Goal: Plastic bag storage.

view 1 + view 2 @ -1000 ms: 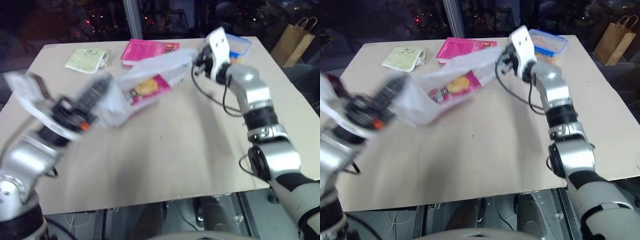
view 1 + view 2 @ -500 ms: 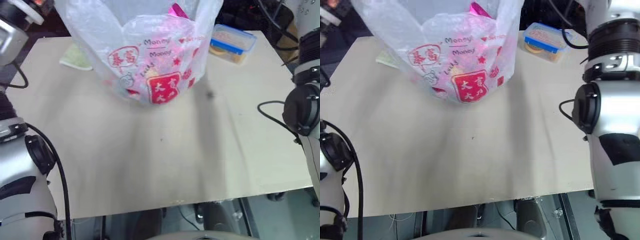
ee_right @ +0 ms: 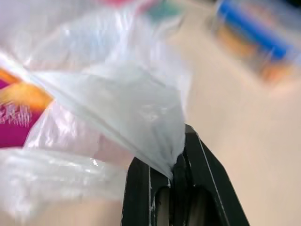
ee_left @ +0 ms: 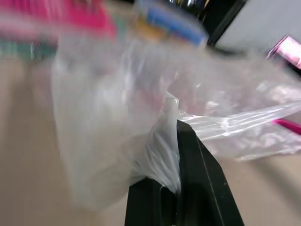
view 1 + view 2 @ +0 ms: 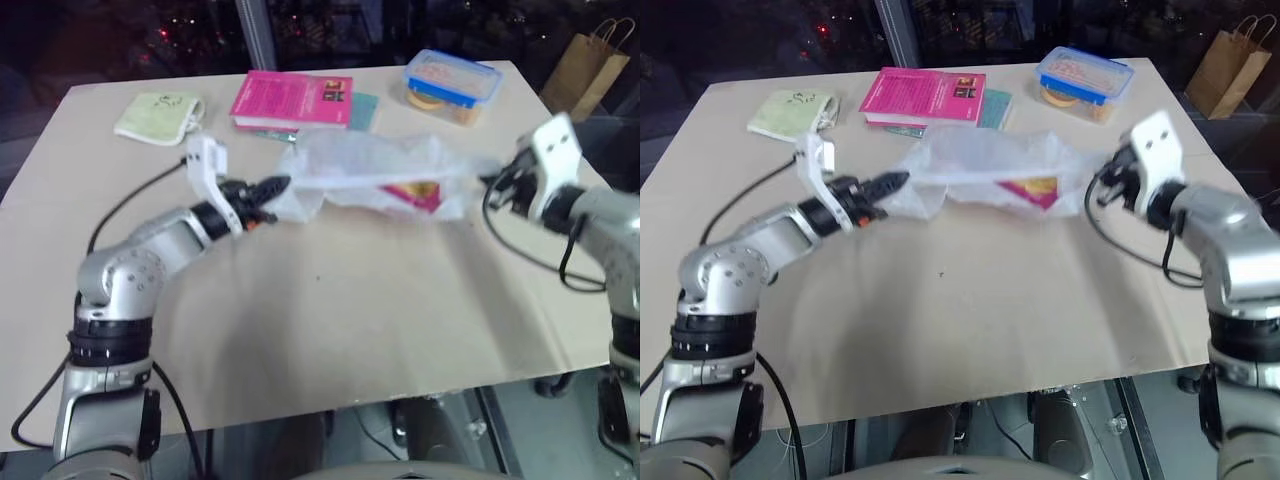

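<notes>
The plastic bag (image 5: 365, 165), thin, crinkly and translucent white, is stretched sideways low over the middle of the far half of the table (image 5: 330, 330). A pink packet (image 5: 412, 192) shows through its right part. My left gripper (image 5: 278, 186) is shut on the bag's left end, with film bunched between the black fingers (image 4: 197, 188). My right gripper (image 5: 495, 182) is shut on the right end, pinching a twisted strip of film (image 3: 141, 117). I cannot tell whether the bag's belly touches the table.
Behind the bag lie a pink book (image 5: 290, 98), a pale green cloth (image 5: 158, 115) at the far left and a blue-lidded food box (image 5: 450, 85). A brown paper bag (image 5: 590, 70) stands off the table's far right corner.
Half a second ago both arms held the bag high in front of the camera. Both have since come down and the bag now stretches flat and low between them.
</notes>
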`<state>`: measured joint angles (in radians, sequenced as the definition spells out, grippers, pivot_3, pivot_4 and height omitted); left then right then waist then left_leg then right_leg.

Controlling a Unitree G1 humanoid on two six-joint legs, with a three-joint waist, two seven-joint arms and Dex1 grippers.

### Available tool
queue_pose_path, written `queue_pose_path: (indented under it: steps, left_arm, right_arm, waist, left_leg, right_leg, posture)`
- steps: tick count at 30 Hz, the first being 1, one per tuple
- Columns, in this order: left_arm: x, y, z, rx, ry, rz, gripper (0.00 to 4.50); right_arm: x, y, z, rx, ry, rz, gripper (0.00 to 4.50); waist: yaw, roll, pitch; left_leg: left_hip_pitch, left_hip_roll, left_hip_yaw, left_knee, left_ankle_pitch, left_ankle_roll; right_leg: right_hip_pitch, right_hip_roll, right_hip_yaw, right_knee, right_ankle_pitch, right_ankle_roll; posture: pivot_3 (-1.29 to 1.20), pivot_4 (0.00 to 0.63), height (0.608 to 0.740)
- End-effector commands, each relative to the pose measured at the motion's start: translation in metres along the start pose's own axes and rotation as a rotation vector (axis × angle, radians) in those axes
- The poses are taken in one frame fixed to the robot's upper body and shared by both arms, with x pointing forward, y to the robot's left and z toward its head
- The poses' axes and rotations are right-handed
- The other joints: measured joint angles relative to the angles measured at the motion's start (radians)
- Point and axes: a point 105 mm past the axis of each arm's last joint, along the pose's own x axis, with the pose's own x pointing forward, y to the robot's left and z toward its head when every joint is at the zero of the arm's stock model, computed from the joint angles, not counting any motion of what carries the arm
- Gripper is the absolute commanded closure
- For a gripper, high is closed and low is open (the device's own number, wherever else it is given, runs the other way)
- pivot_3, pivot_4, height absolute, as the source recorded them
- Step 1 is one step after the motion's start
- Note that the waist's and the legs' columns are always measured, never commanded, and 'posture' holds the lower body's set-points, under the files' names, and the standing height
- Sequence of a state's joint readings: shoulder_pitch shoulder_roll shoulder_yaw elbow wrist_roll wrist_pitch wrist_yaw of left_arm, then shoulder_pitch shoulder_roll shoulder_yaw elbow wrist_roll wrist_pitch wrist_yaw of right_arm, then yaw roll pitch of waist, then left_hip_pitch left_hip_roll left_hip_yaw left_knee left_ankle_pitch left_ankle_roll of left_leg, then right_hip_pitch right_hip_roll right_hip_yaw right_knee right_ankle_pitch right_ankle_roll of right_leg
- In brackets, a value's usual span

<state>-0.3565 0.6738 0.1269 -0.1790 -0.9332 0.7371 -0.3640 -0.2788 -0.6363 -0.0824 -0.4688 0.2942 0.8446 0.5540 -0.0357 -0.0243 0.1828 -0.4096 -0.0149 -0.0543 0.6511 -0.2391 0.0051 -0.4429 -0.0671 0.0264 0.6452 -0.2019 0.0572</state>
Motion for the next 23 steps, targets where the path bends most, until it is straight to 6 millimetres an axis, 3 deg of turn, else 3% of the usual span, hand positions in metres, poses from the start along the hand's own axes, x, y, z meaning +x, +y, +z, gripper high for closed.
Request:
queue_pose_path:
  steps: [1, 4, 5, 8, 12, 14, 19, 23]
  left_arm:
    - [-0.007, -0.012, -0.011, 0.096, 0.002, -0.02, 4.48]
    - [-0.021, -0.01, -0.02, 0.105, -0.002, -0.018, 4.5]
    - [-0.028, -0.008, -0.019, 0.103, -0.014, -0.012, 3.93]
    - [-0.045, -0.008, -0.02, 0.127, -0.011, -0.023, 2.87]
    - [-0.079, -0.005, -0.03, 0.203, 0.035, -0.012, 1.04]
    - [-0.102, 0.006, -0.036, 0.242, 0.074, 0.047, 0.16]
    - [-0.139, 0.023, -0.052, 0.274, 0.168, 0.125, 0.16]
    - [-0.146, 0.026, -0.057, 0.271, 0.192, 0.129, 0.16]
  right_arm:
    - [-0.007, 0.016, -0.016, -0.056, -0.006, -0.015, 4.5]
    - [-0.016, 0.02, -0.019, -0.057, -0.026, 0.006, 3.7]
    - [-0.022, 0.023, -0.016, -0.073, -0.046, 0.036, 3.2]
    - [-0.038, 0.028, -0.006, -0.06, -0.1, 0.079, 1.88]
    - [-0.069, 0.036, -0.006, -0.038, -0.096, 0.142, 0.0]
    - [-0.088, 0.036, -0.007, -0.002, -0.099, 0.146, 0.0]
    - [-0.125, 0.03, -0.031, 0.006, 0.039, 0.149, 0.0]
    - [-0.129, 0.018, -0.048, -0.009, 0.102, 0.112, 0.0]
  waist:
    - [0.0, 0.001, 0.001]
    - [-0.003, 0.002, 0.001]
    - [-0.002, 0.001, 0.002]
    - [0.0, 0.0, 0.001]
    - [0.003, 0.001, 0.001]
    - [0.003, 0.001, 0.001]
    - [0.021, 0.0, 0.0]
    - [0.025, -0.004, -0.003]
  left_leg:
    - [0.001, 0.0, 0.001, 0.0, 0.0, 0.0]
    - [0.001, 0.0, 0.004, 0.006, 0.001, 0.0]
    - [0.002, 0.002, 0.004, 0.008, 0.001, 0.001]
    - [0.017, 0.006, 0.003, 0.01, 0.0, 0.0]
    - [0.017, 0.01, 0.003, 0.01, 0.0, 0.0]
    - [0.018, 0.01, 0.004, 0.009, 0.0, 0.0]
    - [0.016, 0.011, 0.004, 0.008, -0.001, 0.001]
    - [0.016, 0.013, 0.005, 0.008, -0.001, 0.001]
  right_leg:
    - [0.001, 0.0, 0.001, 0.0, 0.0, 0.0]
    - [0.001, 0.001, 0.004, 0.0, 0.004, 0.003]
    - [0.004, 0.003, 0.004, -0.001, 0.006, 0.004]
    - [0.019, 0.005, 0.002, -0.004, 0.002, 0.004]
    - [0.02, 0.008, 0.001, -0.005, 0.001, 0.003]
    - [0.02, 0.008, 0.002, -0.005, 0.0, 0.001]
    - [0.02, 0.007, 0.001, -0.009, 0.0, 0.001]
    - [0.02, 0.006, 0.0, -0.01, 0.0, 0.002]
  posture:
    - [0.0, 0.15, 0.74]
    - [0.0, 0.15, 0.74]
    - [0.0, 0.15, 0.74]
    - [0.0, 0.15, 0.74]
    - [0.0, 0.15, 0.74]
    - [0.0, 0.15, 0.74]
    - [0.0, 0.15, 0.74]
    - [0.0, 0.15, 0.74]
